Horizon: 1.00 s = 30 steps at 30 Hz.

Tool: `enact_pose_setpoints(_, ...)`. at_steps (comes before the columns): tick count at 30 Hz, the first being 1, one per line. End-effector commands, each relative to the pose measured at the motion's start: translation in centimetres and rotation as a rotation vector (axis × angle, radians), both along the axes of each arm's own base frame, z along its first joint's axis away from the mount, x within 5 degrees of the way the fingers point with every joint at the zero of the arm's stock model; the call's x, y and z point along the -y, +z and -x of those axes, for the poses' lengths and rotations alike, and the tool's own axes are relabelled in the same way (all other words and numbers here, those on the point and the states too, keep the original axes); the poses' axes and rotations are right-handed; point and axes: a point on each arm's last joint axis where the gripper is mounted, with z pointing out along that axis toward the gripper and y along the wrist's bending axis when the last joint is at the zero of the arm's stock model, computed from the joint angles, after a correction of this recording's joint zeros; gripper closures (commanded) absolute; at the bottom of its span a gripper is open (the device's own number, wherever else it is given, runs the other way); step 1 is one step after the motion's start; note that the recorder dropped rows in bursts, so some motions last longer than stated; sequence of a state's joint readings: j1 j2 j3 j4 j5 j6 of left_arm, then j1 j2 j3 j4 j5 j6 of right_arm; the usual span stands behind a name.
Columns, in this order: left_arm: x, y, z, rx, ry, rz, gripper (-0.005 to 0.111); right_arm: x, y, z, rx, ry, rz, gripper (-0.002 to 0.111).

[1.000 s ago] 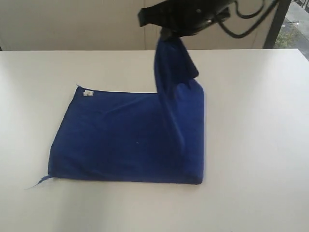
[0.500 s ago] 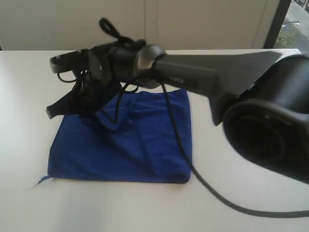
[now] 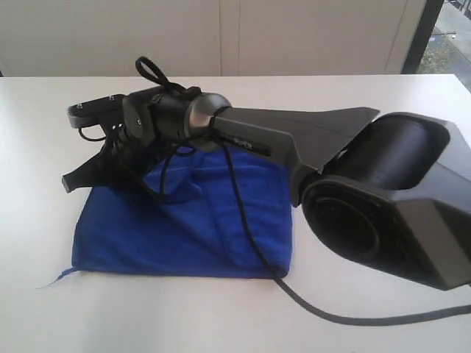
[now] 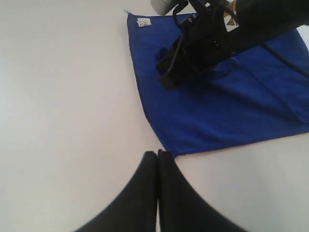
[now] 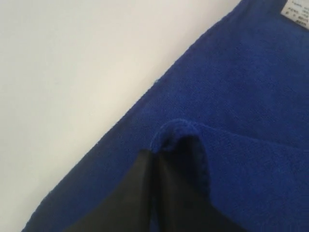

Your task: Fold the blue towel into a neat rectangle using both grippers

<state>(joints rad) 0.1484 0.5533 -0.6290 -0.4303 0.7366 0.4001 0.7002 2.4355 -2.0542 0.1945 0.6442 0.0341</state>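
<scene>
Blue towel (image 3: 184, 235), right gripper (image 5: 154, 153) pinching (hem)

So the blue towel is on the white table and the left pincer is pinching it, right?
Not quite. The towel is on the white table, but the left pincer is shut on nothing, over bare table just beside the towel's corner. The left wrist view shows it.
</scene>
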Motion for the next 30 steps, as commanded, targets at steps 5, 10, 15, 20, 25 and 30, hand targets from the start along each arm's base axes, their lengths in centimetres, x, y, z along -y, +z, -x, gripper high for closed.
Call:
enact_pose_setpoints(5,0.1,-0.1,0.2,-0.009,-0.006,0.011,0.107,3.0,10.1,0.4,0.150,0.012,0.018,0.108)
enact_pose_setpoints(10,0.1,-0.1,0.2,-0.009,-0.006,0.011,0.107,2.5,12.2,1.5,0.180,0.024,-0.028,0.108)
enact_pose_setpoints(15,0.1,-0.1,0.2,-0.009,-0.006,0.011,0.107,0.3,9.0,1.6,0.173,0.050,-0.028,0.108)
enact_pose_setpoints(20,0.1,-0.1,0.2,-0.009,-0.006,0.011,0.107,-0.7,3.9,0.6,0.144,0.050,-0.002,0.108)
enact_pose_setpoints(25,0.1,-0.1,0.2,-0.009,-0.006,0.011,0.107,-1.1,0.7,0.3,0.101,0.045,0.014,0.100)
enact_pose_setpoints(30,0.1,-0.1,0.2,-0.009,-0.006,0.011,0.107,-1.1,1.8,0.4,0.114,0.039,-0.013,0.060)
